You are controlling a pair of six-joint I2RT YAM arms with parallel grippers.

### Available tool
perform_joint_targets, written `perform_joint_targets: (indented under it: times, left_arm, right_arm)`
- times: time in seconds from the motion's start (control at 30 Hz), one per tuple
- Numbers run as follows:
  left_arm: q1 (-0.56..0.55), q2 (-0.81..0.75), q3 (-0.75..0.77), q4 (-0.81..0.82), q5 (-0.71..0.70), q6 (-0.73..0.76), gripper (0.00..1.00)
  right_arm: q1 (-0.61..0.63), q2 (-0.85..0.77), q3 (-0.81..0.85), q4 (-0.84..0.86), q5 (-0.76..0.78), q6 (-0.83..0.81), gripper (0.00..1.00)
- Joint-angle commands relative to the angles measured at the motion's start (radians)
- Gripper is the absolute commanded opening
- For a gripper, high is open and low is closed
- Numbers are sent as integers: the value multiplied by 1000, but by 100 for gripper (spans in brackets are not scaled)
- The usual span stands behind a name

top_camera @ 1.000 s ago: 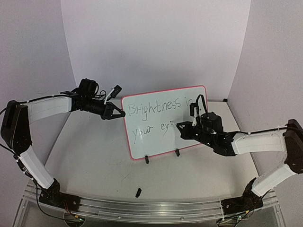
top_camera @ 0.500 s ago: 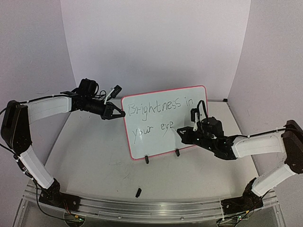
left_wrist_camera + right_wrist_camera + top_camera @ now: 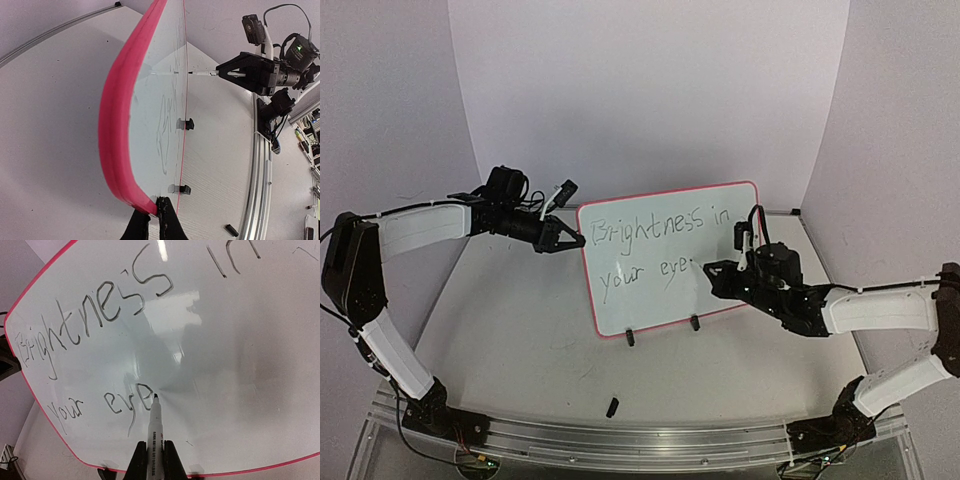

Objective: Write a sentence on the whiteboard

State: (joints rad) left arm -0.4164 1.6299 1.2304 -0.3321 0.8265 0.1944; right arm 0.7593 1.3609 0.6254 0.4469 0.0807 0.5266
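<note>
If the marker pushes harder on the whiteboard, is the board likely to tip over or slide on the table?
Probably tippy alone: the whiteboard stands on edge on two small clip feet. The left gripper pinching its pink edge likely steadies it. Its glossy face looks slippery, so the marker tip may skid.

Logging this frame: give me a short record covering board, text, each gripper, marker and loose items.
board: whiteboard upright on two clip feet
text: sentence reads "Brightness in / your eye"
left gripper: shut on board's left edge
right gripper: shut on marker
marker tip: on board, just after "eye"
loose: small black piece on table, in front of board
</note>
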Motion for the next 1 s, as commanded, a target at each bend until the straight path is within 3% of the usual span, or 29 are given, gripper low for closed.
perform_joint_targets:
  times: [0.0,0.5,0.97]
  left_arm:
    - [-21,6,0,-56,-96,132,0]
    - [-22,7,1,-56,-96,131,0]
    - [-22,7,1,-56,-98,133,0]
  right_arm:
    - [-5,-41,21,1,42,-24,0]
    - [-8,41,74,31,68,-64,0]
    - [-11,70,54,26,-11,-39,0]
